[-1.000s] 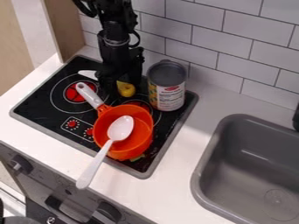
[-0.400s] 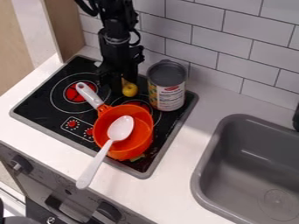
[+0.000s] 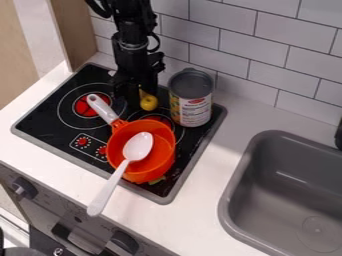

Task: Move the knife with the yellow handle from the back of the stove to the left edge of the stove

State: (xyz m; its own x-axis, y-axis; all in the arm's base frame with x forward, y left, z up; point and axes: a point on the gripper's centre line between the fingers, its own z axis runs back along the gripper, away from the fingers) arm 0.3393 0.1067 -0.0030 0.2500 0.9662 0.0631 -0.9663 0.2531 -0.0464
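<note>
camera view: yellow obj [image 3: 149, 103] by gripper [image 3: 135, 102], bit nearer can [image 3: 192, 100] vs b4

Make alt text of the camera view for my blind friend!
A black gripper hangs over a toy stove by a yellow thing and a can. In front, a white spoon lies across an orange pot. Right: a gray sink.

The black, jointed robot arm [image 3: 131, 17] came in at the top edge, left of centre, and ran nearly straight down. A black cable [image 3: 97, 8] bowed out beside it. Below the black wrist [image 3: 134, 44], the black gripper [image 3: 135, 96] hung pointing downward.
</note>
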